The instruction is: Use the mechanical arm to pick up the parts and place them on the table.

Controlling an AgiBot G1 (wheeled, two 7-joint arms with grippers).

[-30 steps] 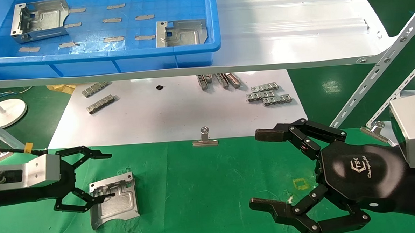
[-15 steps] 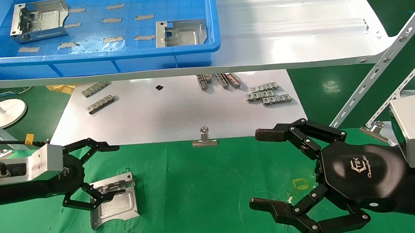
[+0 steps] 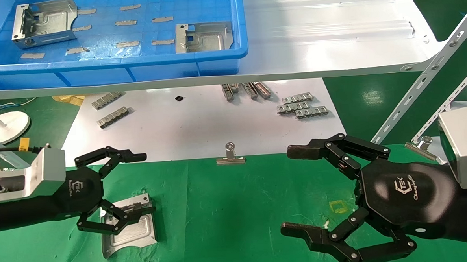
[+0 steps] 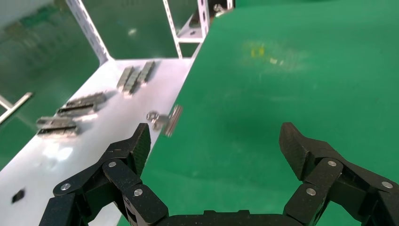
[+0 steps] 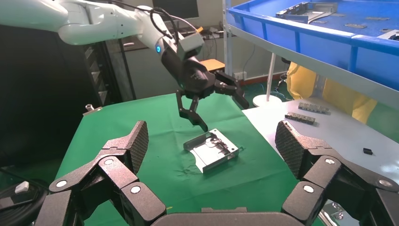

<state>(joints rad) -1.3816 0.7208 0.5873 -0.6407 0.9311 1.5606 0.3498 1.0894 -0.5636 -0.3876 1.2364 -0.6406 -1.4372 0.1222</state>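
Note:
One silver part (image 3: 133,234) lies flat on the green table (image 3: 229,217) at the front left; it also shows in the right wrist view (image 5: 211,151). My left gripper (image 3: 149,182) is open and empty, lifted just above that part, clear of it in the right wrist view (image 5: 225,114). Its own view shows open fingers (image 4: 215,141) over bare green cloth. Two more parts (image 3: 43,22) (image 3: 203,37) lie in the blue tray (image 3: 112,69). My right gripper (image 3: 290,190) (image 5: 211,136) is open and empty over the table's front right.
The blue tray stands on a glossy white shelf (image 3: 323,32) at the back. Below it a white sheet (image 3: 194,125) carries grey toothed strips (image 3: 301,106). A binder clip (image 3: 230,156) sits on the cloth's far edge. Slanted metal braces (image 3: 424,79) stand at the right.
My left gripper has risen off the part and moved back and to the right, turning a little. The part stays on the cloth. The right arm has not moved.

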